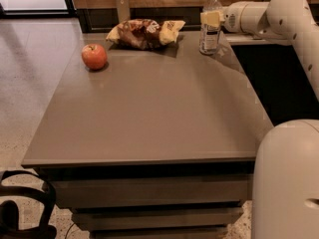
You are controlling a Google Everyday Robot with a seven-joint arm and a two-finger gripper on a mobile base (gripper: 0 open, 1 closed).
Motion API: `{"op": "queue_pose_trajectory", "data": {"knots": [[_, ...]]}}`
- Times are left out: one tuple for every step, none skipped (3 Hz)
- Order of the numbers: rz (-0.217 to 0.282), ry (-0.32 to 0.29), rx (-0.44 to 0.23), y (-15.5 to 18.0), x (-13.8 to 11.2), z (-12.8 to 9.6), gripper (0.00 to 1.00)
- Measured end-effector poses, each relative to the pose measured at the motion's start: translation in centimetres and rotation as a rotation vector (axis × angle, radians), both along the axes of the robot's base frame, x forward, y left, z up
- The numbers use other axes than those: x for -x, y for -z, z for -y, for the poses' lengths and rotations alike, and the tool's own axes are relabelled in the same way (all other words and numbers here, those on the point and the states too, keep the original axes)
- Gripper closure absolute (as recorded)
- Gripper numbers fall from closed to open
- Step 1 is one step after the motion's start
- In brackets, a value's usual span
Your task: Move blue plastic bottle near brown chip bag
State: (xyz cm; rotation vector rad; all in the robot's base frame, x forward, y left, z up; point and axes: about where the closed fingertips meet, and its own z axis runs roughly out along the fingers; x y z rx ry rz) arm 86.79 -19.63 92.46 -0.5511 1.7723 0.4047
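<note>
The blue plastic bottle [209,40], clear with a white cap and printed label, stands upright at the far right of the grey table [149,113]. My gripper [211,19] reaches in from the right and is shut on the bottle at mid height, with one yellowish finger [210,18] across its front. The brown chip bag [144,33], dark brown with yellow ends, lies at the far middle of the table, a short way left of the bottle and apart from it.
A red apple [94,57] sits at the far left of the table. A small grey upright plate [122,7] stands behind the bag. My arm [284,14] spans the far right, my body [286,178] fills the near right. A black chair stands on the floor.
</note>
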Motion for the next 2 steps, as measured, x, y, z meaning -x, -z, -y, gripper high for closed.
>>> {"op": "queue_pose_trajectory", "data": {"knots": [[-0.009,-0.003,-0.006,0.48,0.10,0.07,0.82],[-0.009,-0.003,-0.006,0.23,0.10,0.06,0.59]]}}
